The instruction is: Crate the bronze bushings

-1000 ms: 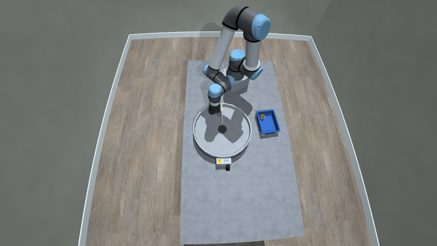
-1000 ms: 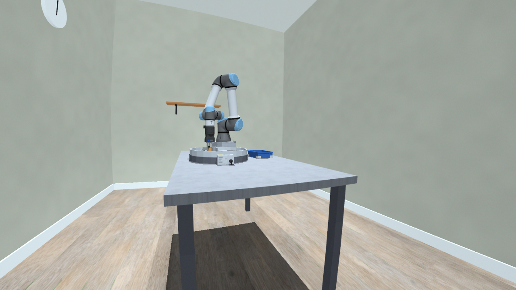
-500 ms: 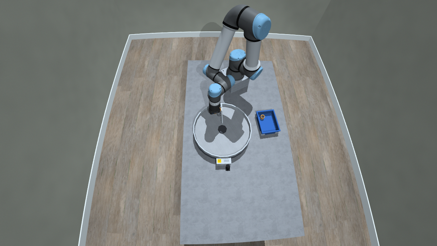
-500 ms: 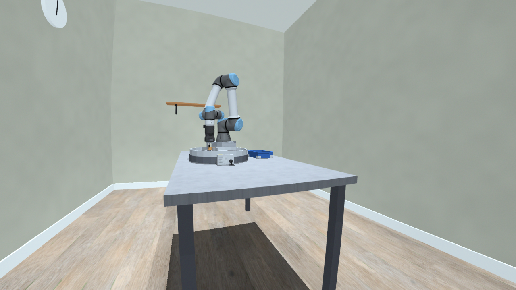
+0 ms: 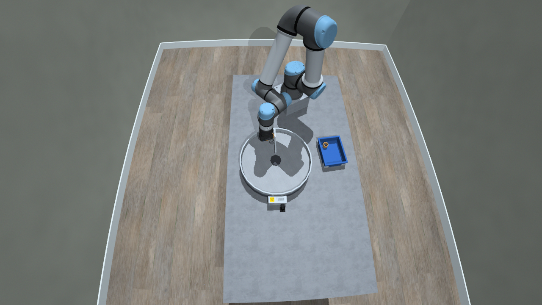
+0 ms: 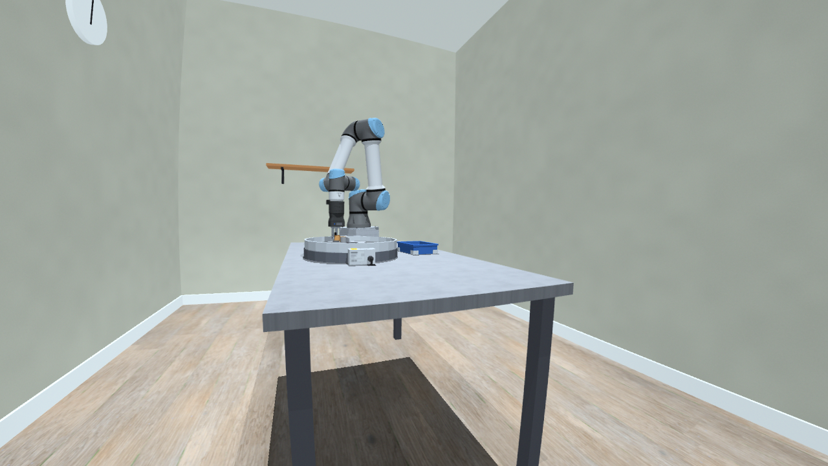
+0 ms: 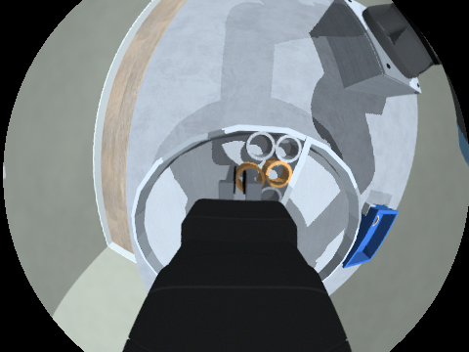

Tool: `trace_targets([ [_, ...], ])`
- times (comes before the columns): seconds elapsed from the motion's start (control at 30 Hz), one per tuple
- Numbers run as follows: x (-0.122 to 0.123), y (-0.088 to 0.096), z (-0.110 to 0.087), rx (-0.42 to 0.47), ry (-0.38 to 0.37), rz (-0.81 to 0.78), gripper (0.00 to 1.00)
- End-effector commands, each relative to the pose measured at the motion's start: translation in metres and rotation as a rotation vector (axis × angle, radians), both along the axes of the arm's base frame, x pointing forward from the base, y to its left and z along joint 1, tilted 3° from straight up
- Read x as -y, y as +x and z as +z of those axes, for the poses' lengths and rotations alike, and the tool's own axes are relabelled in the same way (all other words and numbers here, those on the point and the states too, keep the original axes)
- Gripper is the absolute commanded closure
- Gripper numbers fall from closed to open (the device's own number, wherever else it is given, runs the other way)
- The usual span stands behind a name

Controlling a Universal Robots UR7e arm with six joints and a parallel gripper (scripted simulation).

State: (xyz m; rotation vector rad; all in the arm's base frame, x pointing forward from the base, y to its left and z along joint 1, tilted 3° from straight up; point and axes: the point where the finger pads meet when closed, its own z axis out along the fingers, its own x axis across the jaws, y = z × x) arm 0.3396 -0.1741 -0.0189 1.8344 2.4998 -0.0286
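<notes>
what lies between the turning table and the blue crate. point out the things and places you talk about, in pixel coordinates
Only bare grey table top point(image 5: 314, 151) between the turning table point(image 5: 278, 185) and the blue crate point(image 5: 341, 143), as the top view shows.

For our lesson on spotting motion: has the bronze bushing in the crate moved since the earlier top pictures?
No; the bushing sits in the same crate corner.
</notes>
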Motion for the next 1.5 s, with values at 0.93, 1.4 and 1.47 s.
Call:
trace_targets([
  [0.93, 0.000, 0.000, 0.014, 0.002, -0.002, 0.000, 1.00],
  [1.4, 0.000, 0.000, 0.021, 0.002, -0.002, 0.000, 1.00],
  [1.47, 0.000, 0.000, 0.021, 0.002, -0.002, 0.000, 1.00],
])
